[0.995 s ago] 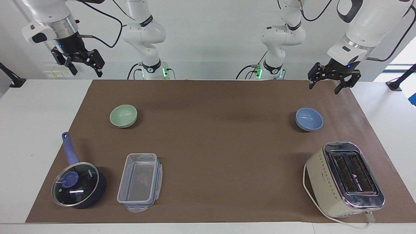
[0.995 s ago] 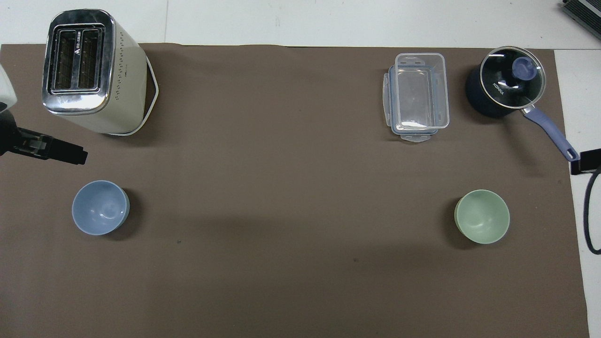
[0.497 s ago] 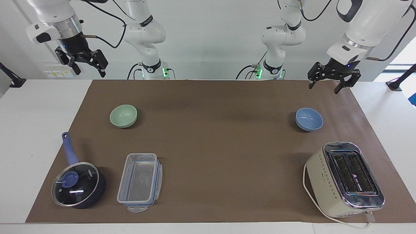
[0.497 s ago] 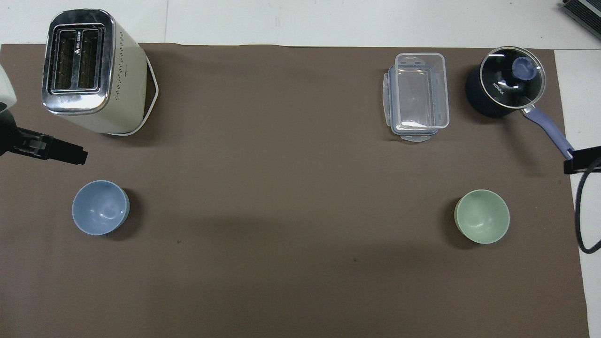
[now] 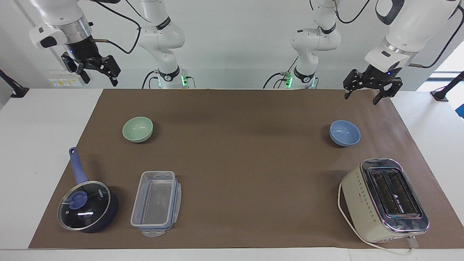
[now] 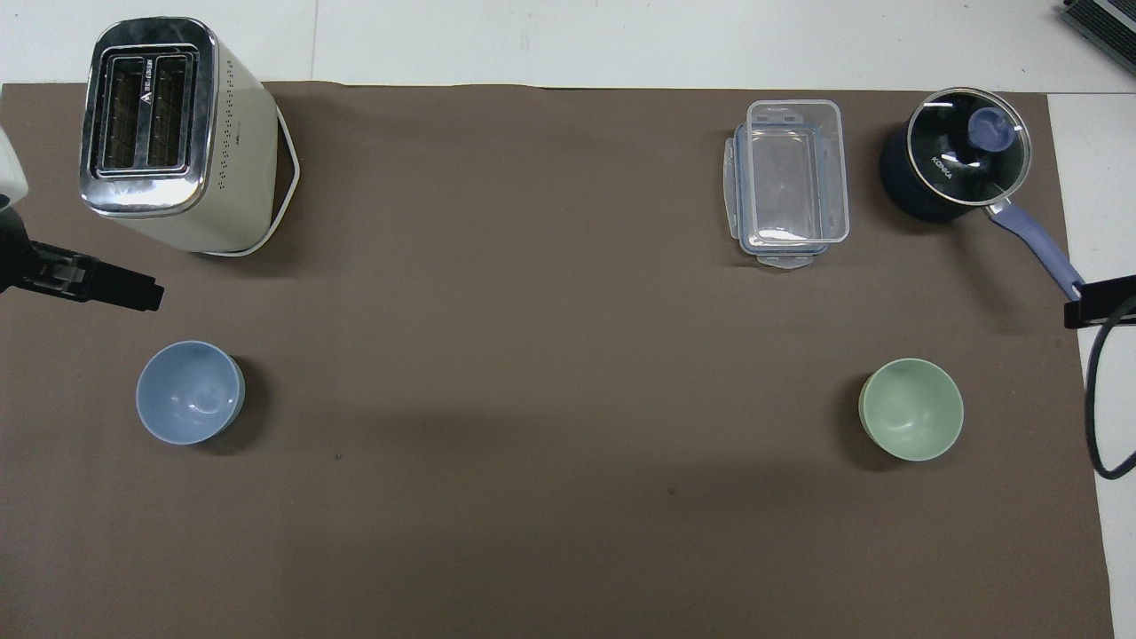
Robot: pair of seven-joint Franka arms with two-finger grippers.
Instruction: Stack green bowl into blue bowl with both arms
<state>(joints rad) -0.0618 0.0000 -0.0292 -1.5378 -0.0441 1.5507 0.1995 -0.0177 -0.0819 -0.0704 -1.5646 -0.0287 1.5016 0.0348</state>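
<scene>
**Inspector A:** What had changed over the last second?

**Inspector B:** Very little. The right arm (image 5: 61,18) had brought its jaws a touch inward, then settled. Over the final half second neither arm showed any motion I could detect. The left arm (image 5: 406,32) had not visibly shifted at all.

**Inspector A:** State of the jaws?

**Inspector B:** Both pairs were spread and carried nothing. Both hung high in the air. I read the counter (image 5: 232,163) as a clock from the robots' end, with twelve farthest from them. The right arm's jaws were over the three o'clock edge and the left arm's over the nine o'clock end.

**Inspector A:** And the bowls?

**Inspector B:** Neither had been disturbed. The green bowl (image 5: 137,129) sat upright at about three o'clock and the blue bowl (image 5: 344,133) at about nine. They were well apart, with bare counter between them.

**Inspector A:** Your assessment?

**Inspector B:** The task had not properly begun, as nothing was grasped. In my judgement the right arm's small adjustment was a preliminary. A descent onto the green bowl's rim remained outstanding.
</scene>
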